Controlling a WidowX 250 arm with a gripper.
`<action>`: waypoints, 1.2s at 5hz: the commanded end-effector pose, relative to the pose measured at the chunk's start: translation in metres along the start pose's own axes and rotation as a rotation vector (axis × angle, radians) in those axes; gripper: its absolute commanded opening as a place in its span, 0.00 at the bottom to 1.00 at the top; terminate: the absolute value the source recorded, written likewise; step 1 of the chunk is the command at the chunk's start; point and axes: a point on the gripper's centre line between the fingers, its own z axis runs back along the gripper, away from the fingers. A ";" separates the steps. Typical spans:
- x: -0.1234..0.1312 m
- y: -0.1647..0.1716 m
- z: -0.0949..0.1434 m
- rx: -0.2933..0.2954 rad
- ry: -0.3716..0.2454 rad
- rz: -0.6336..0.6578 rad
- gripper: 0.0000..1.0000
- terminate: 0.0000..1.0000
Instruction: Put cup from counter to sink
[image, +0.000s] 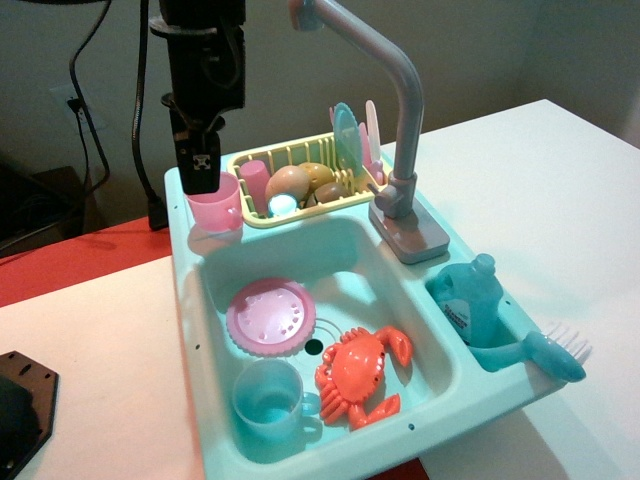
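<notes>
The translucent pink cup (217, 207) stands upright on the turquoise counter (203, 241), at the back left corner of the toy sink unit. My gripper (199, 176) hangs straight down over the cup's left rim, its dark fingers (198, 160) touching or just inside the rim. I cannot tell whether the jaws are closed on the rim. The sink (355, 255) is the deep turquoise basin in front of the cup, with a dark drain hole (313, 347).
In the basin lie a pink plate (270, 317), a light blue cup (268, 402) and an orange crab (362, 376). A yellow dish rack (262, 153) with dishes stands right of the cup. A grey faucet (400, 120) rises behind. A blue bottle (470, 300) and brush (555, 350) sit at right.
</notes>
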 end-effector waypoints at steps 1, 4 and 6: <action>0.000 0.000 0.000 0.000 0.000 0.000 1.00 0.00; 0.013 0.035 -0.016 0.003 0.028 0.089 1.00 0.00; 0.008 0.029 -0.031 0.001 0.025 0.078 0.00 0.00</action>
